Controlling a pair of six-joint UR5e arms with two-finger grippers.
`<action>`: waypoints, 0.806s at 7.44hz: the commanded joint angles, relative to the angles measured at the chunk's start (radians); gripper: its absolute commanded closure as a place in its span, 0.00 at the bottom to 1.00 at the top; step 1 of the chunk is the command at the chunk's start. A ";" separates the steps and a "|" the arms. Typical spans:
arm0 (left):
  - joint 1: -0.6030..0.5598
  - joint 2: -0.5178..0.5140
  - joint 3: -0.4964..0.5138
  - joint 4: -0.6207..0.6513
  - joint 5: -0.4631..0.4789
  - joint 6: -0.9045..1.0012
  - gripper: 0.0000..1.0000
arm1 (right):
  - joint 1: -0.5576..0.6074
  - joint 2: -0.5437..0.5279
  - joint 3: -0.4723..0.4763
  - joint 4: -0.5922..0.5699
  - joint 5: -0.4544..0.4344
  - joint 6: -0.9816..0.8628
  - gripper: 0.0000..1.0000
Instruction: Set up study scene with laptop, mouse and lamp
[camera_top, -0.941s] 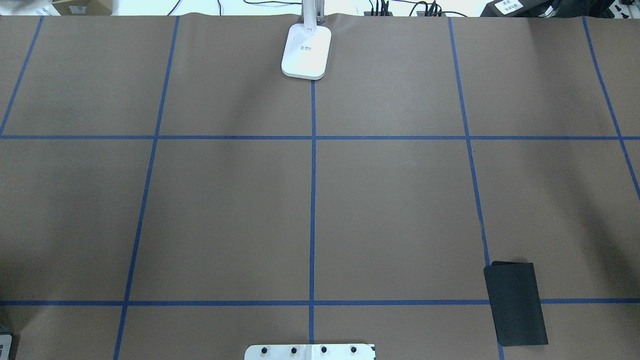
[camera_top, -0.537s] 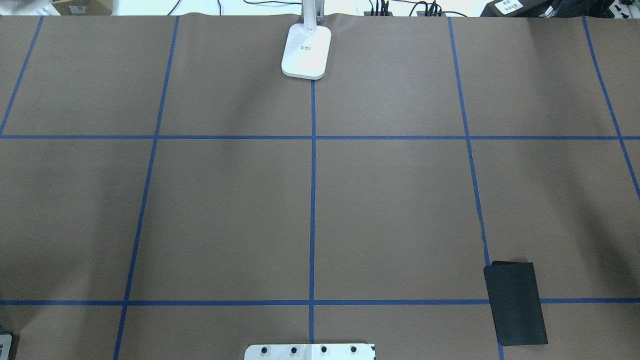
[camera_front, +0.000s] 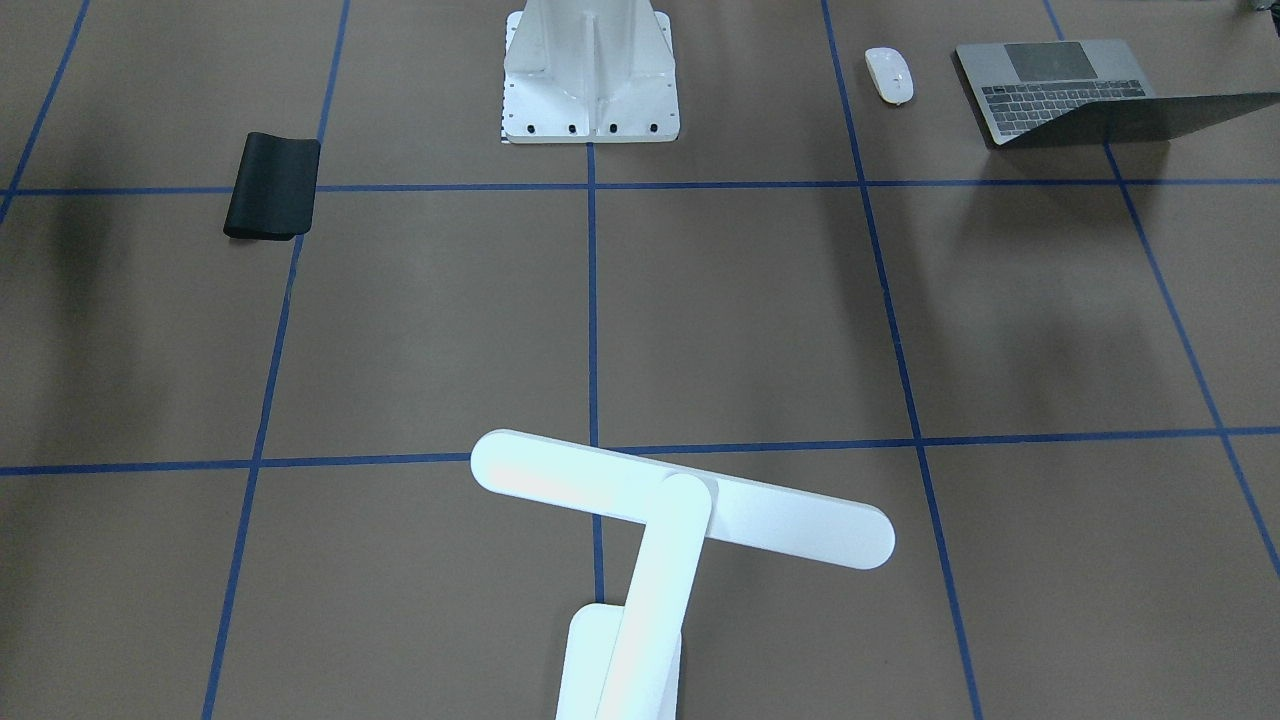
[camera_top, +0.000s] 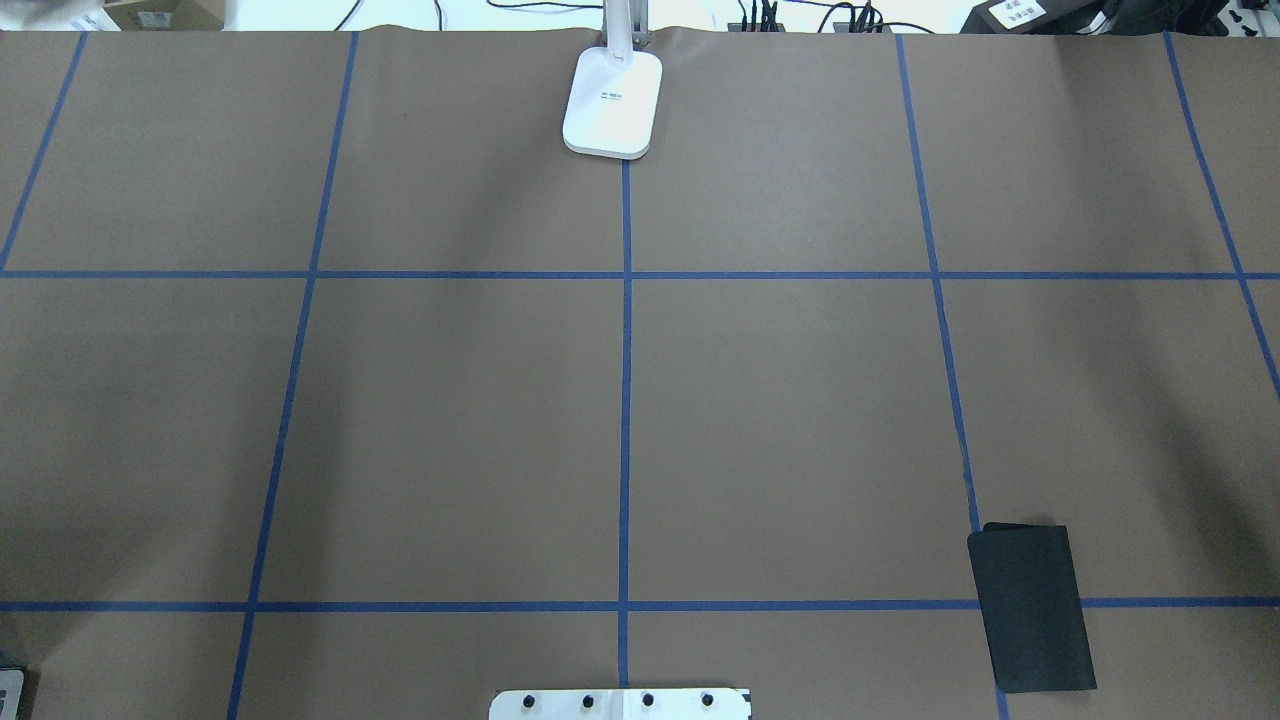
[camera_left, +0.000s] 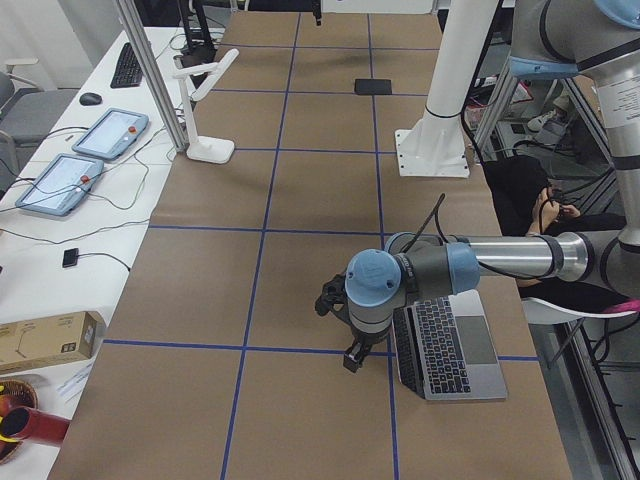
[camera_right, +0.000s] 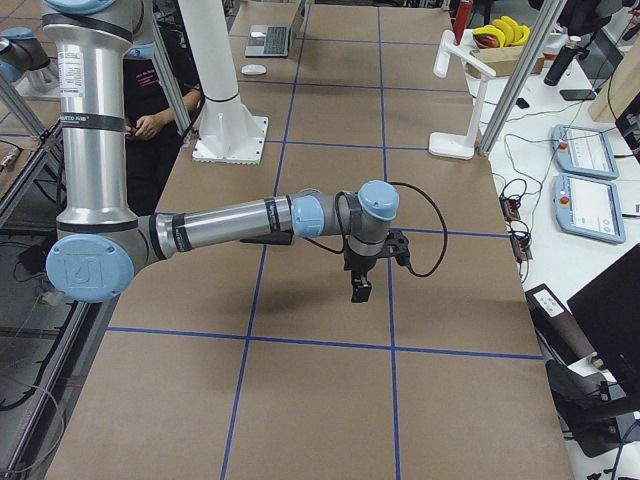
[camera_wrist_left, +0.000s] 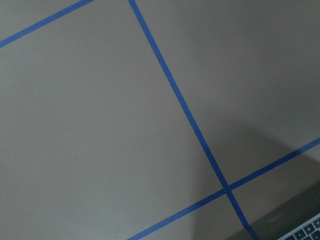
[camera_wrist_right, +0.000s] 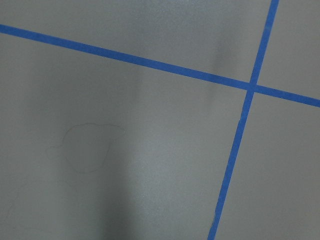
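The laptop (camera_front: 1060, 90) stands open at the robot's left end of the table, with the white mouse (camera_front: 888, 74) beside it. A corner of its keyboard shows in the left wrist view (camera_wrist_left: 305, 232). The white lamp (camera_front: 680, 500) stands at the far middle edge, and its base (camera_top: 612, 100) shows in the overhead view. My left gripper (camera_left: 352, 358) hangs over the table just next to the laptop (camera_left: 445, 345). My right gripper (camera_right: 358, 292) hangs over bare table near the robot's right end. Both show only in the side views, and both are open.
A black mat (camera_top: 1030, 607) lies at the near right. The white ribbed pedestal (camera_front: 590, 70) stands at the near middle edge. Blue tape lines (camera_top: 625, 400) divide the brown table cover. Tablets and cables (camera_left: 100, 135) lie past the far edge.
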 joint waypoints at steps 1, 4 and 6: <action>0.106 0.006 -0.008 0.057 -0.011 0.086 0.00 | -0.001 0.001 0.001 0.006 -0.001 0.001 0.00; 0.140 0.006 -0.066 0.187 -0.017 0.112 0.00 | -0.009 0.000 0.001 0.018 0.001 0.004 0.00; 0.152 0.005 -0.081 0.245 -0.028 0.169 0.00 | -0.012 0.000 -0.001 0.018 0.001 0.004 0.00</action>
